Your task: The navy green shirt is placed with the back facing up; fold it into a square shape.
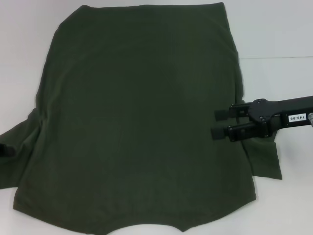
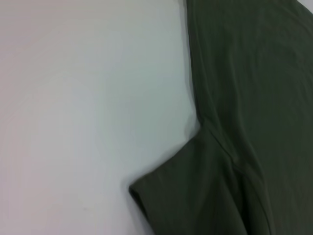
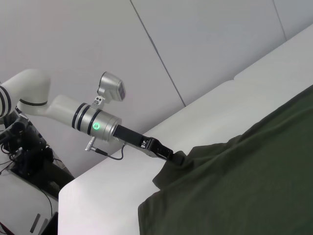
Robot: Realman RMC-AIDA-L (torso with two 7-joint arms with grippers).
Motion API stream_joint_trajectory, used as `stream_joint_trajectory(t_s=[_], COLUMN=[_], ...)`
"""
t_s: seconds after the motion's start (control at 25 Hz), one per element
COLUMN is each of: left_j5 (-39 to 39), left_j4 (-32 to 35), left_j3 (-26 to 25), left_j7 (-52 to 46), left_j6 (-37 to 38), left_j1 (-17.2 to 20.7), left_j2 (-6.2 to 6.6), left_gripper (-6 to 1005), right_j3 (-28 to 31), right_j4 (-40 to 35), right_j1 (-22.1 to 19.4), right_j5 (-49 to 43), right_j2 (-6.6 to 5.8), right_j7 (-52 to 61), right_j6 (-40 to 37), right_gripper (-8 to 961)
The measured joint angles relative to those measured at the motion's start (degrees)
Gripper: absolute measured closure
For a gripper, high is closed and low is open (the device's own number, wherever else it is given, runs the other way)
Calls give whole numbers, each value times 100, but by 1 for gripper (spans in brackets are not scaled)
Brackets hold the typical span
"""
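The navy green shirt [image 1: 137,122] lay flat, plain side up, on the white surface [image 1: 279,29], its sleeve edge between the left hand's closing fingers, while the right hand [image 1: 218,123] hovered open over its opposite side.

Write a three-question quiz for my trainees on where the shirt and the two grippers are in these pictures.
1. True or false: the dark navy-green cotton T-shirt lies spread on the white table with lettering showing.
2. The right gripper is: A) over the shirt's right side, fingers open; B) parked off the table; C) clamped on the collar.
3. Which part of the shirt is the left gripper at?
Key: 1 false, plain side up; 2 A; 3 the sleeve on the robot's left.
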Motion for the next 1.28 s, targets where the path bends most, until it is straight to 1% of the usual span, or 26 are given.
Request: stream_joint_trajectory(t_s=[0.12,0.48,0.64,0.76,0.8,0.84,0.96,1.0,1.28], left_j5=[3,6,6,6,6,6,98,128,580], left_j4=[0,29,150,353,502,502,730,760,999], left_j3=[2,-6,-36,-42,-47,-47,-72,-77,-82], left_j7=[-3,-21,-41,-89,-134,-134,-225,-234,-413], left_j6=[4,83,246,434,533,533,693,717,1028], left_j1=[0,-4,-6,10,23,23,0,-15,-424], left_j2=[0,3,51,119,179,179,300,321,592], left_gripper=[947,991,996,995,995,995,995,995,994], right_j3=[0,0,0,0,0,0,0,0,0], right_j4=[0,0,0,0,0,0,0,0,0], right_j1=[0,3,2,2,2,1,-8,-12,-26], right_j5=[0,0,0,0,0,-1,-9,-11,-40], right_j2=[0,0,0,0,0,0,0,0,0], right_j7=[-1,-4,-6,-7,-7,-7,-6,-5,2], right_j6=[0,-2,-3,-3,-3,-3,-3,-2,11], right_gripper=[48,71,71,71,71,71,71,71,72])
